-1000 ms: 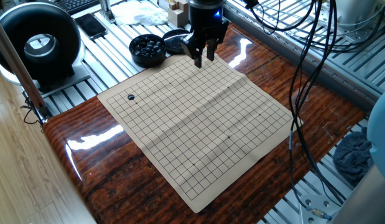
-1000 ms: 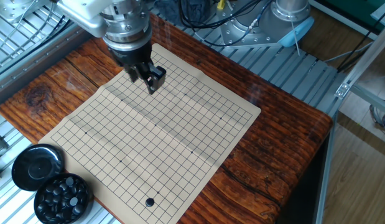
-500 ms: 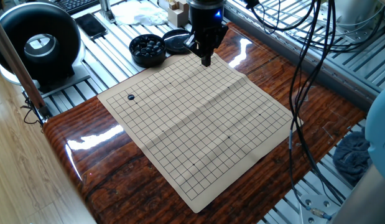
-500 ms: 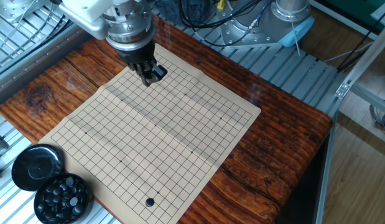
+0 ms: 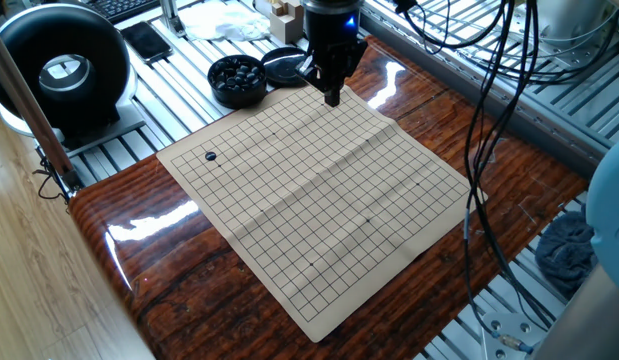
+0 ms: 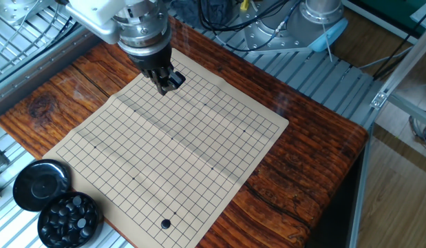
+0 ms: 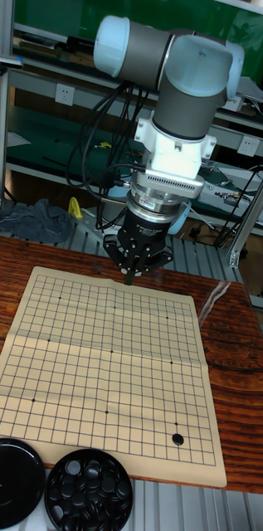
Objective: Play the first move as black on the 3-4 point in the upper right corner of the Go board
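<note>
The UR5 arm (image 7: 177, 70) has dark grey tubular joint housings with pale blue end caps. A white-and-silver ribbed wrist collar (image 7: 175, 170) follows, then a black end effector (image 7: 129, 275) with two slim black fingers. Black cables run behind it.

A robotics lab or workshop. A polished wooden table (image 5: 139, 240) sits on ribbed aluminium framing (image 5: 559, 120), with bundled black cables (image 5: 489, 90) hanging at the upper right. In the tall fixed view, metal shelving (image 7: 31, 108) with wall sockets (image 7: 63, 94) fills the background.
</note>
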Controlling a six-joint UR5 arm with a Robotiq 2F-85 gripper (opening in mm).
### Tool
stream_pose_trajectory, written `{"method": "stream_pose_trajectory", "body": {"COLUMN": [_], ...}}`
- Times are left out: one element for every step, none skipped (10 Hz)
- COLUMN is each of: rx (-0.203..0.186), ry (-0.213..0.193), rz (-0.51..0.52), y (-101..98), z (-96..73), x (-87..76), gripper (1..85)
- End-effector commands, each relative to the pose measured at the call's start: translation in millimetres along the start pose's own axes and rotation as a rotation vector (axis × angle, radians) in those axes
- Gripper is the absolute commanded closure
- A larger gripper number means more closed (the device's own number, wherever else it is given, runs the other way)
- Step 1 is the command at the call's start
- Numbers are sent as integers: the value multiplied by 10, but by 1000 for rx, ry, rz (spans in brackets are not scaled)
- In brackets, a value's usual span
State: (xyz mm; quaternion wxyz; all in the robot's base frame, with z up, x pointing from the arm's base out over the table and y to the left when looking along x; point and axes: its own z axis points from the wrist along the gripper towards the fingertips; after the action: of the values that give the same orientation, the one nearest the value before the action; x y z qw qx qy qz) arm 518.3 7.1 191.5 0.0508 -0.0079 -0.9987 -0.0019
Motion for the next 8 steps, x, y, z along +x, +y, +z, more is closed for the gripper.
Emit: {"method": "stream_pose_trajectory", "body": {"rx": [-44,-63,-73,-63,-19,-7,20,16], "ry": [-24,-64,-104,-149,-153,-147,-148,-143], "rz": [80,116,158,197,251,236,212,191], "y": [109,151,164,122,-2,-30,-93,-78], "z": [-15,-22,-32,-45,-42,-40,-40,-38], "x": [-67,-175,-283,-399,-399,-379,-375,-363], "gripper": [843,843,843,843,843,843,843,843]}}
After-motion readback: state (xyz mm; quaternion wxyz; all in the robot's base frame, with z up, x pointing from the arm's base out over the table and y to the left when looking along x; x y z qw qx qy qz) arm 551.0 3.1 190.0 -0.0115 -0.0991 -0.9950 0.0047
